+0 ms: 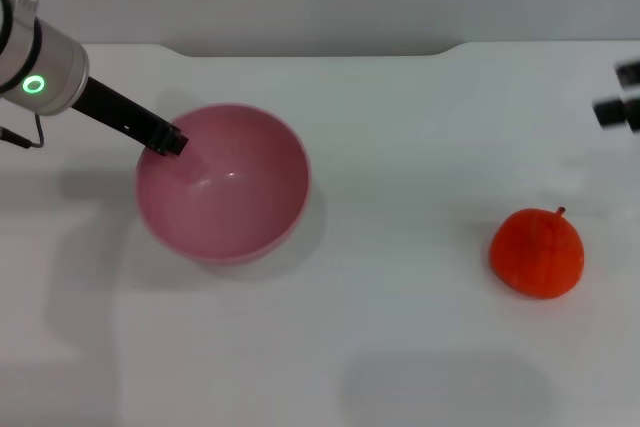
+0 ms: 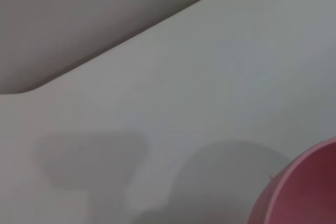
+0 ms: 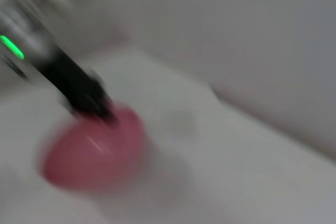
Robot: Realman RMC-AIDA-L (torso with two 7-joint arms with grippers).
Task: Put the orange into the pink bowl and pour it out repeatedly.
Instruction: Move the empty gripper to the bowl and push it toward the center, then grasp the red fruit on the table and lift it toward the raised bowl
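On the left half of the white worktop [image 1: 400, 347] stands the pink bowl [image 1: 225, 187], upright and holding nothing. The left claw [image 1: 170, 142] reaches in from the upper left of the head view, its dark tip at the bowl's far-left rim; it appears clenched on that rim, one finger seeming to lie inside the wall. A green ring glows on the silver arm segment behind it. Well apart from the bowl, on the right side of the worktop, the orange [image 1: 537, 252] lies with its small stem nub pointing up and to the right. The right claw [image 1: 620, 102] shows only as dark parts at the right edge of the head view, above the orange and clear of it; whether it is released or clenched I cannot tell. From the left wrist, a slice of the bowl's pink rim [image 2: 304, 187] is visible.
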